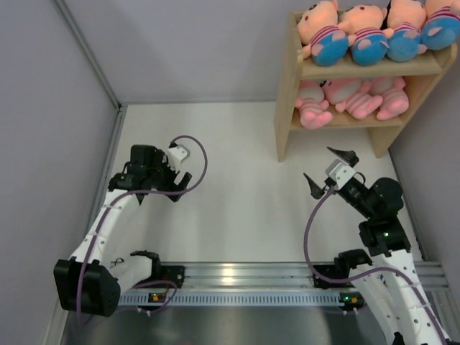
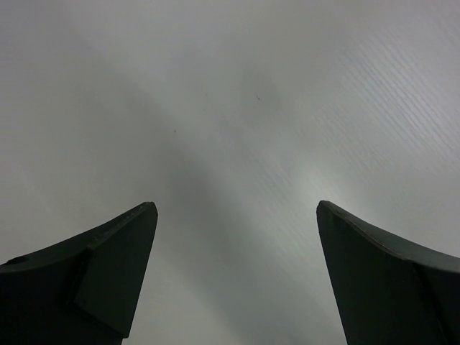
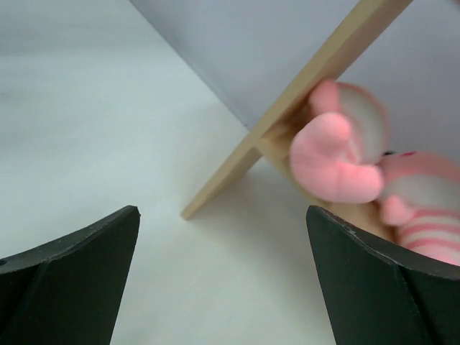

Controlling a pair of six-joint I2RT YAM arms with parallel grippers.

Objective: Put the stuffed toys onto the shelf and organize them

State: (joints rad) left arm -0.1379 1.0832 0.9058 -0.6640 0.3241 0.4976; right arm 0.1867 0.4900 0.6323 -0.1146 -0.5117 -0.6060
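The toys all lie on the shelf. Four with blue bottoms make a row on the top tier, and three pink ones lie below, feet toward 6 o'clock. The shelf is at about 12 o'clock from the right gripper, which is near it, spread wide and empty. The left gripper, also spread and empty, is well apart toward 9 o'clock. I judge the right arm better placed for any tidying.

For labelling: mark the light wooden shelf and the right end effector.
Light wooden shelf (image 1: 287, 93): top external view, left side panel.
Right end effector (image 1: 318, 163): top external view, midway between fingertips.
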